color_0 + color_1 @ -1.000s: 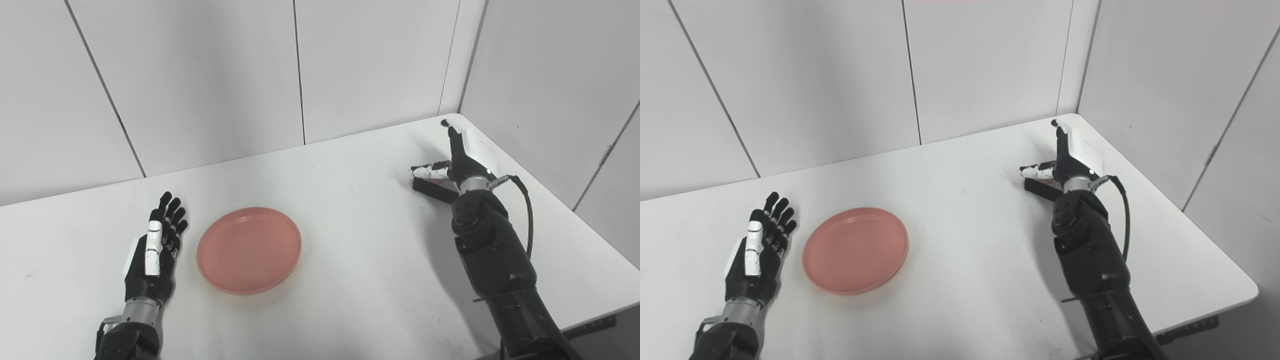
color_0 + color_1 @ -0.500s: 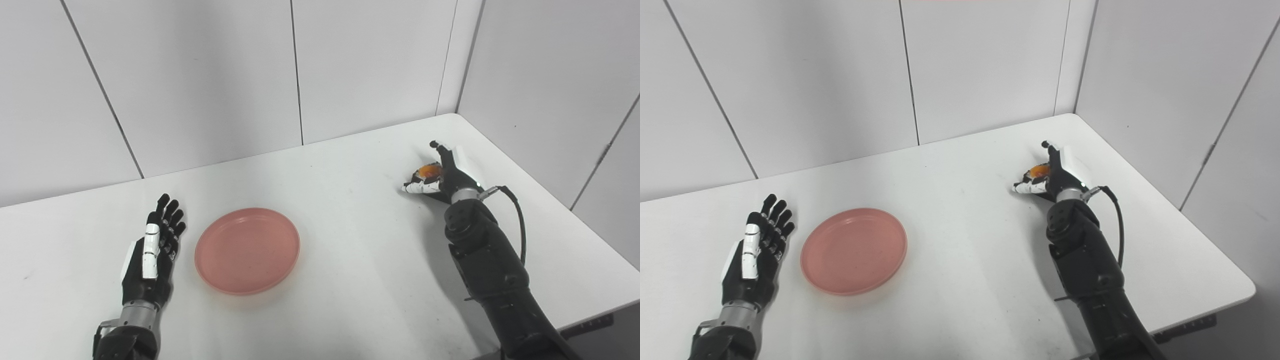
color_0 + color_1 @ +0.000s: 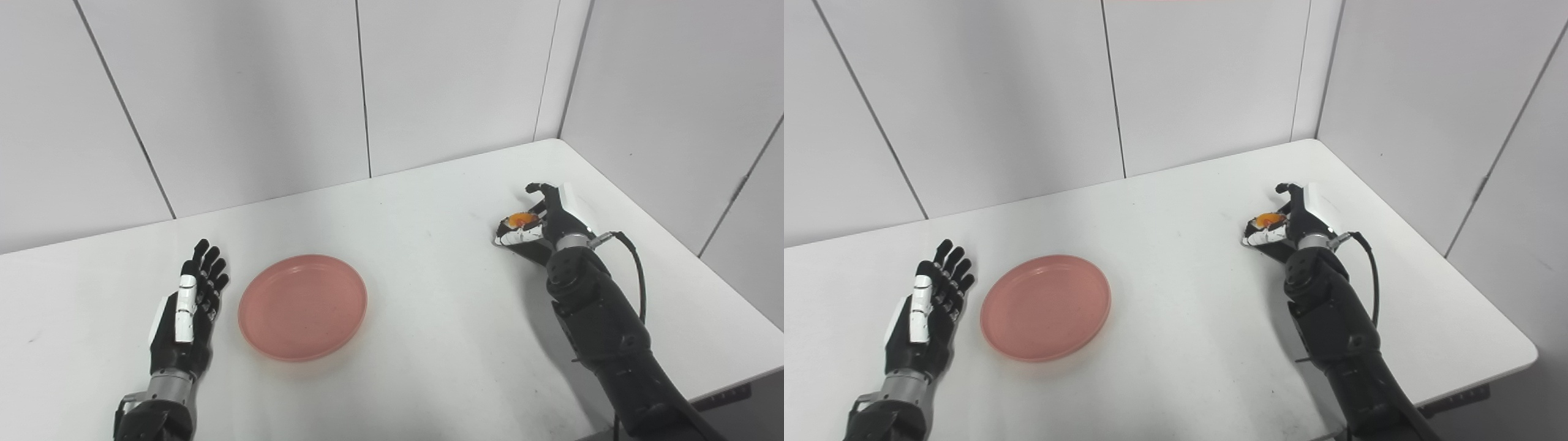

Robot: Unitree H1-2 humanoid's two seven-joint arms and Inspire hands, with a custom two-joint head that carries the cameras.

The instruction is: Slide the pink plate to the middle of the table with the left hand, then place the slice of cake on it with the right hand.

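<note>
The pink plate (image 3: 303, 306) lies flat on the white table (image 3: 441, 331), left of the middle. My left hand (image 3: 187, 312) rests open beside the plate's left rim, fingers stretched away from me, a small gap between them. On the right side of the table my right hand (image 3: 544, 214) is curled around the slice of cake (image 3: 520, 219), a dark wedge with an orange topping. The thumb is under its near side and the fingers arch over the top. The cake's far part is hidden by the hand.
Grey wall panels close off the back and the right side of the table. The table's right edge and rounded front corner run close to my right arm (image 3: 603, 318), which carries a black cable.
The right hand's fingers went from pointing up over the cake to curling down around it, and the hand came a little toward me. The left hand and plate stayed put.
</note>
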